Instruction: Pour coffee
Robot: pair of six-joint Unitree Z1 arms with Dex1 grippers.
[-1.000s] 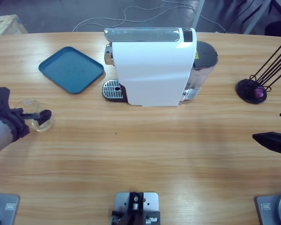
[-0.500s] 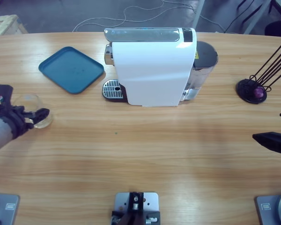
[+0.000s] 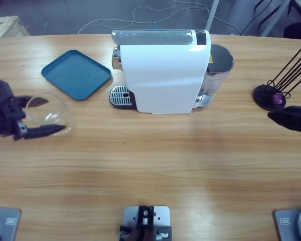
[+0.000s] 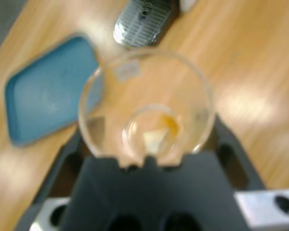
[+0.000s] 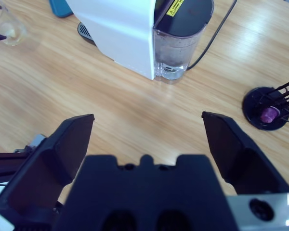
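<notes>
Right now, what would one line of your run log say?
left gripper: holding glass tumbler | coffee: none inside | right gripper: open, empty | coffee machine: untouched

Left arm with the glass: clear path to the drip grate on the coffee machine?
Probably yes. The left gripper holds the glass tumbler, and only bare table lies between it and the drip grate. The blue tray sits off to the side.

High view looks down at a slant; both wrist views share the coffee machine [image 3: 163, 70].
</notes>
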